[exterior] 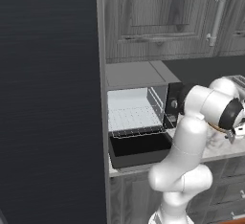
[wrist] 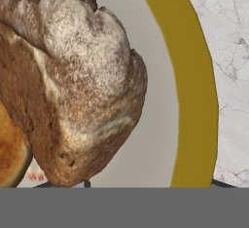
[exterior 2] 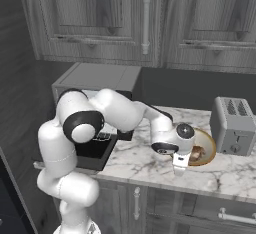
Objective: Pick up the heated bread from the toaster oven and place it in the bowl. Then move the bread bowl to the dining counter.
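The heated bread (wrist: 73, 76), a dark-brown crusty chunk, lies inside the tan bowl (wrist: 194, 100) beside a paler golden piece (wrist: 9, 154). In the right base view the bowl (exterior 2: 209, 145) sits on the marble top with the bread (exterior 2: 197, 153) in it. My gripper (exterior 2: 180, 169) points down at the bowl's near rim. In the hand view only the dark fingertips (wrist: 217, 183) peek up, apart, with the rim between them; contact is hidden. The toaster oven (exterior: 136, 117) stands open, its wire rack bare. The dining counter is out of view.
A silver slot toaster (exterior 2: 232, 125) stands just right of the bowl. The oven's dropped door (exterior: 139, 149) juts over the counter edge. Grey wall cabinets (exterior 2: 145, 18) hang above. A dark tall panel (exterior: 48, 98) borders the oven's left.
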Motion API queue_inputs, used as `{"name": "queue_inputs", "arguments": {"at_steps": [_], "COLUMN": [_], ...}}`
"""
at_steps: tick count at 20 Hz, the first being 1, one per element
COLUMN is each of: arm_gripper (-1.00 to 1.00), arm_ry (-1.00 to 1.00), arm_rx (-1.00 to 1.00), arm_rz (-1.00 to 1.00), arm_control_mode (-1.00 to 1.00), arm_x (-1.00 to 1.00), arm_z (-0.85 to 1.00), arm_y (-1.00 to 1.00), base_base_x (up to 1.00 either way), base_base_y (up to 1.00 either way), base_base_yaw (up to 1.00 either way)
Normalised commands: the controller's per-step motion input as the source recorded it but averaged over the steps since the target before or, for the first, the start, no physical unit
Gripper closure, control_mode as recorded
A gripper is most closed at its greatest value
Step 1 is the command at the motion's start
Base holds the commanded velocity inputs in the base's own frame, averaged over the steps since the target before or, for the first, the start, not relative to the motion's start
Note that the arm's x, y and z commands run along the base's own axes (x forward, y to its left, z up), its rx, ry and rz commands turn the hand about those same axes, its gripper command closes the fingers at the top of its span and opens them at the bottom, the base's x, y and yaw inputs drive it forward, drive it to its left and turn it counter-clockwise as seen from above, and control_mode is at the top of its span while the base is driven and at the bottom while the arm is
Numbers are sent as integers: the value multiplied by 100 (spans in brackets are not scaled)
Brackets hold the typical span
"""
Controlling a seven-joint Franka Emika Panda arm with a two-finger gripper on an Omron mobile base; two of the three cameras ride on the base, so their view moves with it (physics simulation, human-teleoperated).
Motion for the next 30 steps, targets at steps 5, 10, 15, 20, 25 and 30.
{"name": "queue_inputs", "arguments": {"at_steps": [5,10,15,20,25,30], "arm_gripper": [100,100,100,100,100,100], "arm_ry": [-21,-11,-3,3,1,0], "arm_rx": [-4,0,-1,-3,0,0], "arm_rz": [0,0,0,1,4,8], "arm_control_mode": [-100,-100,-100,-100,-100,-100], "arm_x": [-35,-37,-23,0,-12,-30], "arm_z": [27,57,67,79,80,21], "arm_y": [14,29,47,62,34,8], "base_base_x": [0,0,0,0,0,0], "base_base_y": [0,0,0,0,0,0], "base_base_yaw": [0,0,0,0,0,0]}}
